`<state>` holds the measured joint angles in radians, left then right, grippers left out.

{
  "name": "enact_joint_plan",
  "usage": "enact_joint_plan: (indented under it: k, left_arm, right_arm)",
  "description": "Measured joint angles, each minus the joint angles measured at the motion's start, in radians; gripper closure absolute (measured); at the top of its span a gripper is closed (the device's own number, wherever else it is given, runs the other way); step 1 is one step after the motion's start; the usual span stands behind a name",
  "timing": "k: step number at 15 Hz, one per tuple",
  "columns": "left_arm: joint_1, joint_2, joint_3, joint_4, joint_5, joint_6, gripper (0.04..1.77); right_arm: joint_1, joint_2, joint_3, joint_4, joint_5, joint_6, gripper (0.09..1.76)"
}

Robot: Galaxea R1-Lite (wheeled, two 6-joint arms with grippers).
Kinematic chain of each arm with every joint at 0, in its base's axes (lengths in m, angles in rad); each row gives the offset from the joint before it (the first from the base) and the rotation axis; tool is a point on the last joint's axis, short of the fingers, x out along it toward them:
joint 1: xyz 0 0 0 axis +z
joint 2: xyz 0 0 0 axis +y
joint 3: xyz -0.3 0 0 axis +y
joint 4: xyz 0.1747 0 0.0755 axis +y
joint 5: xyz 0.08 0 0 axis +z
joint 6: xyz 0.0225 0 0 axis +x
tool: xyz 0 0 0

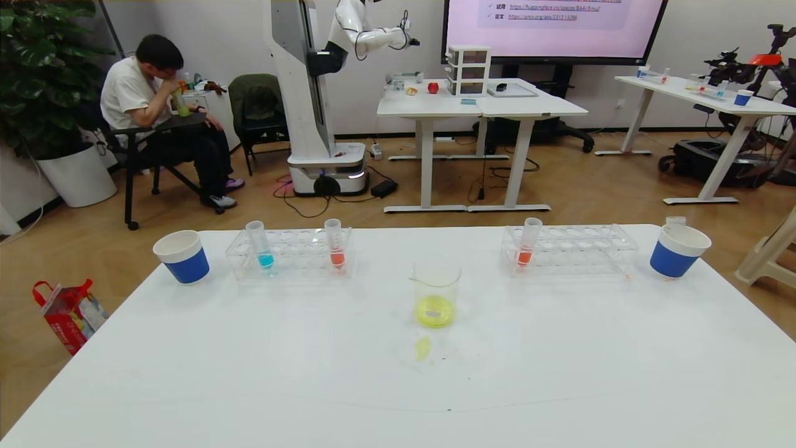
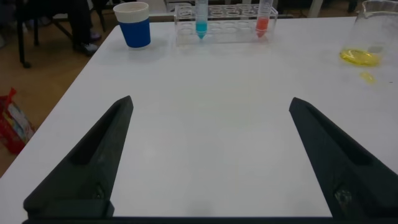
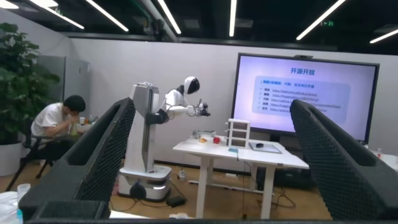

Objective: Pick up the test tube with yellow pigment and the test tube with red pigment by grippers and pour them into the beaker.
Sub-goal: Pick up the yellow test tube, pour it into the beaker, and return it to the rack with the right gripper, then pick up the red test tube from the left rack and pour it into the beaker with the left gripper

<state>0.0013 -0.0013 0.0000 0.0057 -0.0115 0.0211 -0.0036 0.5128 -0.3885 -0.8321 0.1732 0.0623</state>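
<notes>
The clear beaker [image 1: 435,277] stands at mid-table with yellow liquid in its bottom; the left wrist view also shows it [image 2: 377,25]. One tube with orange-red liquid [image 1: 336,246] stands in the left rack [image 1: 292,252], and shows in the left wrist view [image 2: 263,18]. Another orange-red tube [image 1: 527,242] stands in the right rack [image 1: 575,247]. No tube with yellow liquid shows. My left gripper [image 2: 210,101] is open and empty, low over bare table well short of the left rack. My right gripper [image 3: 211,102] is open and empty, pointing out at the room. Neither arm shows in the head view.
A tube with blue liquid [image 1: 262,246] stands in the left rack. Blue-and-white paper cups stand at far left [image 1: 182,256] and far right [image 1: 678,250]. A small yellow spill [image 1: 423,347] lies in front of the beaker. Beyond the table are a seated person and another robot.
</notes>
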Motion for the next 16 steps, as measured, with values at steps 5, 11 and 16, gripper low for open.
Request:
enact_joint_plan:
  k: [5, 11, 16]
  left_arm:
    - [0.0, 0.0, 0.0, 0.002, 0.001, 0.001, 0.06]
    - [0.0, 0.0, 0.0, -0.017, -0.003, 0.016, 0.06]
    - [0.0, 0.0, 0.0, -0.02, -0.004, 0.014, 0.06]
  right_arm:
    - [0.007, -0.312, 0.024, 0.359, 0.0, -0.069, 0.11]
    - [0.006, -0.497, 0.198, 0.725, -0.111, -0.143, 0.11]
    - [0.009, -0.513, 0.371, 0.85, -0.133, -0.181, 0.11]
